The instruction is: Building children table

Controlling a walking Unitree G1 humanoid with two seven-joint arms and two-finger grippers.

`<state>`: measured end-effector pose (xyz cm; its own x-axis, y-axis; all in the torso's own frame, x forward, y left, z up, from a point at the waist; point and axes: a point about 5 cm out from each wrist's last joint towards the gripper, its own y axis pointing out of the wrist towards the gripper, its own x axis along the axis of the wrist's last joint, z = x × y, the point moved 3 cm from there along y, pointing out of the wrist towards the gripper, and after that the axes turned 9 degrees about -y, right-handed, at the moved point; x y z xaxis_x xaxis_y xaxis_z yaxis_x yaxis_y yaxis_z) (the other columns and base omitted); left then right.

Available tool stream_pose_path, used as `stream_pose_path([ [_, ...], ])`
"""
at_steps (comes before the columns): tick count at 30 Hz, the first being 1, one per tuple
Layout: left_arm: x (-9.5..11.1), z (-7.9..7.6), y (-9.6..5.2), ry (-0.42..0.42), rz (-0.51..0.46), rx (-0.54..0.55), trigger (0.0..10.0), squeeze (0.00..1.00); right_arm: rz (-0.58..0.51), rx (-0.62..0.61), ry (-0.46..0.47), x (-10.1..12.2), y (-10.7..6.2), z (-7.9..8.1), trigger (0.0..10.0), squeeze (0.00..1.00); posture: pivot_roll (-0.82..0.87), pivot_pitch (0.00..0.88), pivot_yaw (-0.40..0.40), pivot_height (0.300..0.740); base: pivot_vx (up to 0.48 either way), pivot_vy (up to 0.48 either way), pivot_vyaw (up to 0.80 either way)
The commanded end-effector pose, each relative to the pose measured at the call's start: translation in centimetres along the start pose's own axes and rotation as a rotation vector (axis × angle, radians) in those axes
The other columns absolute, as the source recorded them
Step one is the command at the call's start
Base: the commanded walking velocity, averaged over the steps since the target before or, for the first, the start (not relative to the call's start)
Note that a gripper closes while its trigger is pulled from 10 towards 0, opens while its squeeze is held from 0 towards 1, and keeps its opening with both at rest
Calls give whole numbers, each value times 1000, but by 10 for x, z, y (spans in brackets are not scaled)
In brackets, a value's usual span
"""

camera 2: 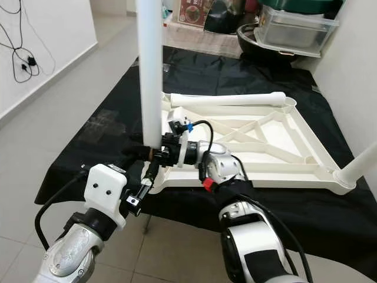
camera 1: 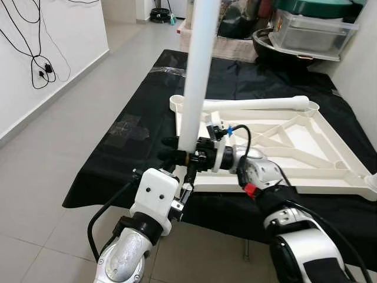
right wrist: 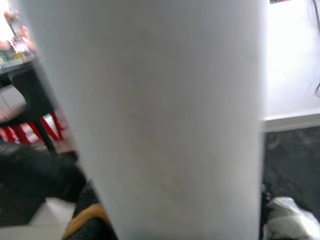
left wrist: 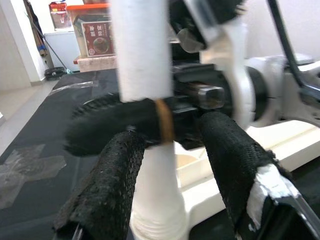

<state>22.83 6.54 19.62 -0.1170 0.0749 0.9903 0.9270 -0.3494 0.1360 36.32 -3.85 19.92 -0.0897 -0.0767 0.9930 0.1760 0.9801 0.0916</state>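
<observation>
2 silver arms; the left hand has a white housing with 2 dark screws, the right hand a red tab and a black cable.

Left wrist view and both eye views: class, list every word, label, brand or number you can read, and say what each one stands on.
No text can be read.
Red label on the clear storage box: has print, too blurred to read.
Red-and-white box at the far end of the black mat: picture and print, too small to read.
White table leg, tabletop: no marks.
</observation>
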Motion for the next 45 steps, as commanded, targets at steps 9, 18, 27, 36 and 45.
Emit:
stream_pose_path([
  [9, -3, 1, 0, 0, 14, 13, 10000, 0, -26, -529, 2, 1, -16, -42, 0, 0, 158, 67, -102, 740, 0, 0, 0],
  [18, -4, 1, 1, 3, 16, 11, 10000, 0, 178, -1333, -19, -29, -78, -59, 0, 0, 153, 71, -100, 740, 0, 0, 0],
  [27, -4, 2, 1, 6, 15, 14, 10000, 0, 170, -1621, 40, -30, -83, -41, 10000, 0, 155, 72, -100, 740, 0, 0, 0],
  [36, -4, 2, 1, 6, 15, 17, 10000, 0, -52, -1353, -51, 8, -52, -56, 10000, 0, 153, 74, -98, 740, 0, 0, 0],
  [45, -4, 1, 2, 4, 13, 13, 10000, 0, -131, -650, 18, 31, -36, -50, 10000, 0, 155, 63, -97, 740, 0, 0, 0],
])
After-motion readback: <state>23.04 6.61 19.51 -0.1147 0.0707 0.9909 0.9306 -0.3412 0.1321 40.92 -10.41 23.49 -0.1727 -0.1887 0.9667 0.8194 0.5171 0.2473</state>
